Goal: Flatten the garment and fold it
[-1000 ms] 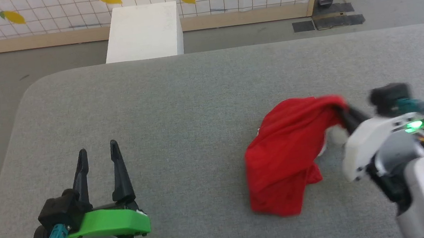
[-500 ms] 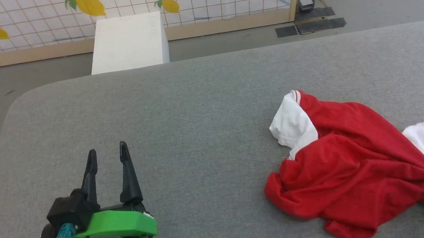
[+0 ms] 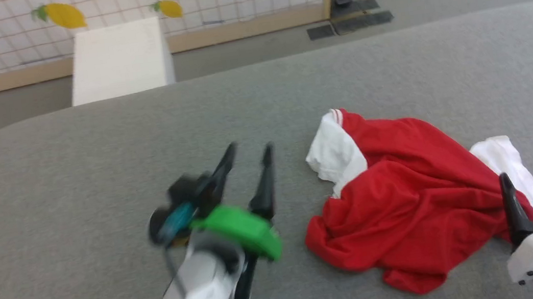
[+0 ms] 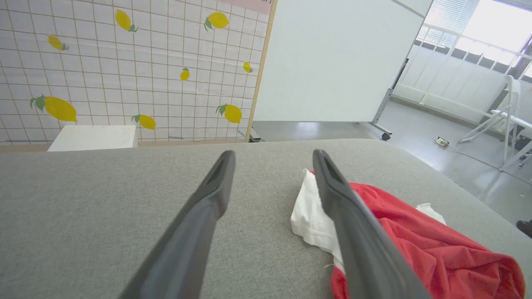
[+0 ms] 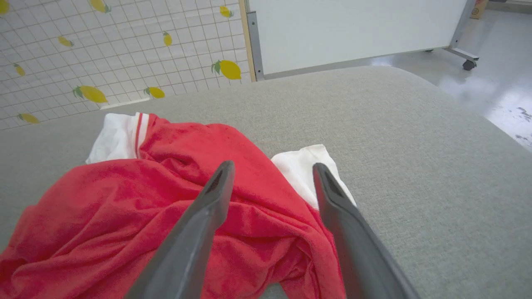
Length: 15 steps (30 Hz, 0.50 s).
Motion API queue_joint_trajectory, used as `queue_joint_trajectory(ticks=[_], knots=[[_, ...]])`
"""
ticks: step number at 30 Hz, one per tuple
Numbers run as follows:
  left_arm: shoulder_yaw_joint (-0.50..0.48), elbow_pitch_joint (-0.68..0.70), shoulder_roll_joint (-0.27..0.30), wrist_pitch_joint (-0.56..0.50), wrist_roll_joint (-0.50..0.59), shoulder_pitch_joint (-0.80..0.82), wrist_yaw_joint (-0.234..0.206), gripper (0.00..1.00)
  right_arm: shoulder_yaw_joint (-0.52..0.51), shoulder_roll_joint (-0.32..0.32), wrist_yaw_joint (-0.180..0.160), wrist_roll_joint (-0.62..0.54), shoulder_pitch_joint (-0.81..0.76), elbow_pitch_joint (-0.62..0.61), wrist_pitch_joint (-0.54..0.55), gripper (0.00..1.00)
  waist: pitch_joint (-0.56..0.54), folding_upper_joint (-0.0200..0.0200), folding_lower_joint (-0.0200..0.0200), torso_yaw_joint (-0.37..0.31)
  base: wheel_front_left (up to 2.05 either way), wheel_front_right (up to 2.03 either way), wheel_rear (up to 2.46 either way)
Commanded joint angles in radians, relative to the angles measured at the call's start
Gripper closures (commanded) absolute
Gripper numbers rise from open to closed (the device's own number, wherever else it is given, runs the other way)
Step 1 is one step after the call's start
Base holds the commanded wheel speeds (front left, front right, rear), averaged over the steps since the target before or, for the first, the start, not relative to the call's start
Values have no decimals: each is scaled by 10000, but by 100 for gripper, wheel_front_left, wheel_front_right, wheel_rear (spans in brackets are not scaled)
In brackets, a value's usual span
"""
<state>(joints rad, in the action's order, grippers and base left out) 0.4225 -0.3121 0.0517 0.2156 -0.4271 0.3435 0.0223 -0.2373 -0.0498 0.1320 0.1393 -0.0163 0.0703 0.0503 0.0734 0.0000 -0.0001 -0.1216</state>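
The garment (image 3: 407, 198) is a red T-shirt with white sleeves, lying crumpled on the grey padded table (image 3: 92, 157), right of centre. One white sleeve sticks out at its far left, the other at its near right. My left gripper (image 3: 249, 154) stands open just left of the garment, blurred, holding nothing. In the left wrist view the garment (image 4: 436, 249) lies partly behind the right finger of the left gripper (image 4: 272, 155). My right gripper (image 3: 525, 179) is open at the garment's near right edge. The right wrist view shows the garment (image 5: 145, 199) under the open right gripper (image 5: 272, 168), nothing gripped.
A white box (image 3: 121, 60) stands on the floor beyond the table's far edge, before a lemon-print tiled screen (image 3: 124, 8). A white board on wheels (image 4: 336, 62) stands to the right. Bare table stretches left of the garment and behind it.
My right gripper pulled the lifted garment down and right, then opened and let it go. The left gripper has swung right toward the garment. The head camera has also turned.
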Motion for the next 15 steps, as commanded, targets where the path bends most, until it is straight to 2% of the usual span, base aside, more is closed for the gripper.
queue_joint_trajectory(ticks=[1, 5, 11, 15], knots=[[324, -306, -14, -206, -263, 613, 8, 0, 130, -4, -13, 123, 123, -29, -305, 0, 517, 0, 1, -533, 0, 0, 0], [1401, -1468, -14, -996, -1040, 2136, -75, 0, 623, -4, -13, 338, 342, 229, -849, 0, 976, 0, 1, -1101, 0, 0, 0], [2418, -3517, -14, -2789, -1863, 3940, -741, 0, 1203, -4, -13, 641, 748, 658, -1261, 0, 1666, 0, 1, -1839, 0, 0, 0], [2825, -4765, -14, -3976, -1947, 4744, -1044, 0, 1454, -4, -13, 848, 972, 886, -1435, 0, 2020, 0, 1, -2129, 0, 0, 0]])
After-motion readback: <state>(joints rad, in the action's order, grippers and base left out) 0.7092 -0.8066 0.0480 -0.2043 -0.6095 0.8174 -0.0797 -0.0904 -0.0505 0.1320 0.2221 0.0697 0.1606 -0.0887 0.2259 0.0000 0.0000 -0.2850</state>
